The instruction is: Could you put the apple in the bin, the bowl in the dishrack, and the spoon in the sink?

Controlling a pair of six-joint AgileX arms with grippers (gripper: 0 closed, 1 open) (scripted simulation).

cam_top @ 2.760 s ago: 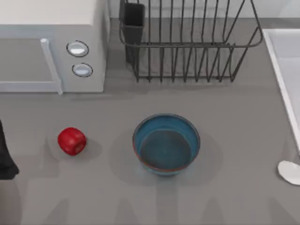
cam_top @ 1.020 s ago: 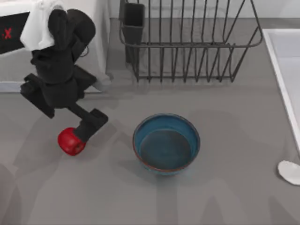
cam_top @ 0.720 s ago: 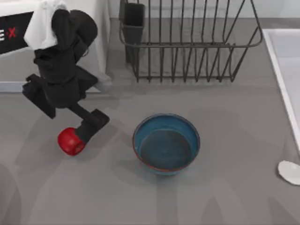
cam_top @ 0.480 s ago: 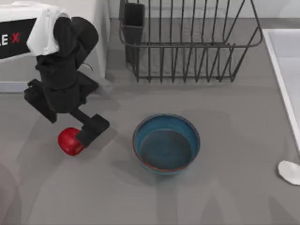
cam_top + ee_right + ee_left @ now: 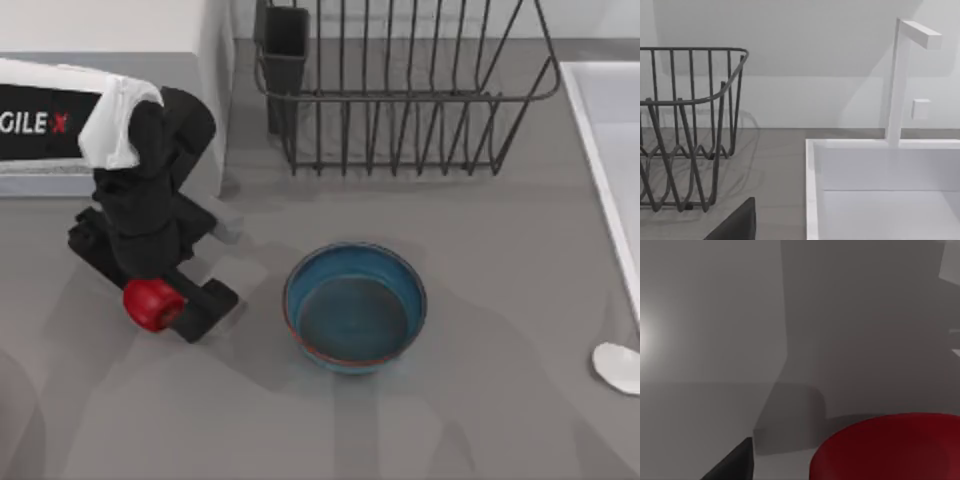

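Left tool [image 5: 160,300] over apple [image 5: 152,305], hiding little of it; grip unclear.

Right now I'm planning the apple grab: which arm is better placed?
Left. Its end effector is already down around the apple, left of the bowl.

1. The left gripper [image 5: 160,300] straddles the apple [image 5: 152,304] at the table's left, one finger [image 5: 205,305] beside it.
2. The bowl [image 5: 355,307] sits mid-table, before the dishrack [image 5: 400,90].
3. The spoon [image 5: 618,366] lies near the sink [image 5: 600,150], at right.
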